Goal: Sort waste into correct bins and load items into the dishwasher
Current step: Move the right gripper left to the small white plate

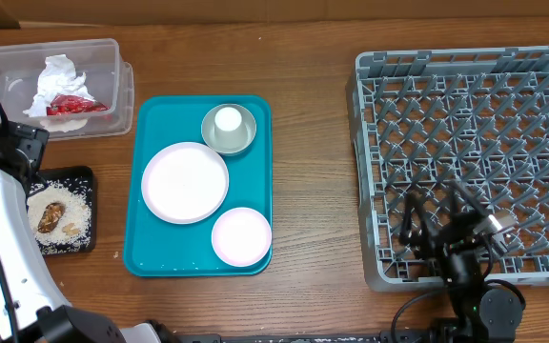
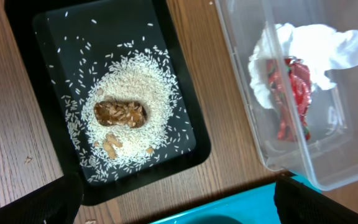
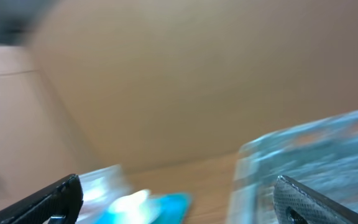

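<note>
The clear tub (image 1: 103, 48) at the far left holds a crumpled napkin (image 1: 57, 76) and a red wrapper (image 1: 70, 103). The black tray (image 1: 79, 176) in front of it holds rice (image 1: 70, 214) and brown lumps (image 1: 51, 216). The larger plate (image 1: 185, 182), the smaller plate (image 1: 241, 235) and the bowl (image 1: 243, 141) with the white cup (image 1: 228, 120) inside lie on the teal tray. The grey rack (image 1: 465, 105) at the right holds no dishes. My left gripper (image 2: 179, 202) is open and empty above the black tray (image 2: 48, 37) and the tub (image 2: 241, 93). My right gripper (image 1: 437, 205) is open and empty over the rack's front; its view is blurred.
The teal serving tray (image 1: 160, 119) lies mid-table between the bins and the rack; its edge shows in the left wrist view (image 2: 247, 208). Bare wood runs between the teal tray and the rack. My left arm stands along the table's left edge.
</note>
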Available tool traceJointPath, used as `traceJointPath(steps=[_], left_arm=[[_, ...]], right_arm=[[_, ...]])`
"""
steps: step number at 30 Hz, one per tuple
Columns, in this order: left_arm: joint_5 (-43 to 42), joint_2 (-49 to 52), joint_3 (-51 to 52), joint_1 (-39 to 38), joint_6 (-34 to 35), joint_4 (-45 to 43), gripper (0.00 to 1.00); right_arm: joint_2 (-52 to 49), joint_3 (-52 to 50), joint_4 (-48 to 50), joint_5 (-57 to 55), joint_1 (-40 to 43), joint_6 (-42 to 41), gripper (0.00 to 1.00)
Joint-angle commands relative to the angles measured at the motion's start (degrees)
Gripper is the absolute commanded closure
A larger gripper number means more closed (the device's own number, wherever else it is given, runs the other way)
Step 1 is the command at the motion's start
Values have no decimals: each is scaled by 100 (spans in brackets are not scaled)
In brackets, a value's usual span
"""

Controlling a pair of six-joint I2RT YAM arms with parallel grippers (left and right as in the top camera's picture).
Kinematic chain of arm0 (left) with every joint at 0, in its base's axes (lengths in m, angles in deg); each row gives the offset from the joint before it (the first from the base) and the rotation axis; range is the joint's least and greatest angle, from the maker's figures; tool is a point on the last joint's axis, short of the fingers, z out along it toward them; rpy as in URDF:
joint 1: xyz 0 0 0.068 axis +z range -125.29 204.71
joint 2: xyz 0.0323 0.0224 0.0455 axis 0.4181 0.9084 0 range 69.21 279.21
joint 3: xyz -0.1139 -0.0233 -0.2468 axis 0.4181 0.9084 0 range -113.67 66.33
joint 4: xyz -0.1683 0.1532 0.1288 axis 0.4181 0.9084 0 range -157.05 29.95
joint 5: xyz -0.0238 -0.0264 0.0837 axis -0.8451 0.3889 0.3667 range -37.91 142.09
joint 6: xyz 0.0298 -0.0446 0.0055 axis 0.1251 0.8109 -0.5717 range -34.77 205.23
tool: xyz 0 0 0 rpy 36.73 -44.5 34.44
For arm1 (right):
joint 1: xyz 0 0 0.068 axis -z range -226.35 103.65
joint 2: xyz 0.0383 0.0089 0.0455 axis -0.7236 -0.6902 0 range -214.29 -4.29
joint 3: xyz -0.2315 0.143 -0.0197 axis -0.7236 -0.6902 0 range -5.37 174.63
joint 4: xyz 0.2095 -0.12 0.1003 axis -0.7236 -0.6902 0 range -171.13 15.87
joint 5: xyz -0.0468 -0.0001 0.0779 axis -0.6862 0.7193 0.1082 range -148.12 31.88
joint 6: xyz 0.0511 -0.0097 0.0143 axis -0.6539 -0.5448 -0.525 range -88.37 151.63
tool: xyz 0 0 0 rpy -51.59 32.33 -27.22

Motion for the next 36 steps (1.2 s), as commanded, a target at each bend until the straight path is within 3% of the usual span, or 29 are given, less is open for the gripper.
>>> traceJointPath(steps=[1,5,9,12,20,27,31,36], left_arm=[[116,186,-7,-13,76,-15,0],[118,254,-7,-11,76,-11,0],[116,256,-7,-13,76,-9,0],[118,256,-7,-13,74,-7,0],[118,258,-7,-13,74,-7,0],[118,260,-7,-11,74,-7,0],[118,260,-7,-13,74,-7,0],[118,260,-7,-13,74,-4,0]], right_arm=[[46,-59,175,1539,26,-2516,0],[46,-59,560,1279,26,-3506,0],[46,42,1812,1237,26,-3600,0],[15,555,1703,925,26,-3508,0],[-1576,3119,-610,1121,26,-1764,0],[-3960,5543,-2090,2181,-120,-1263,1],[-5115,6669,-3383,1652,-828,-645,1],[-6553,7565,-4927,-385,-2787,-15,1]])
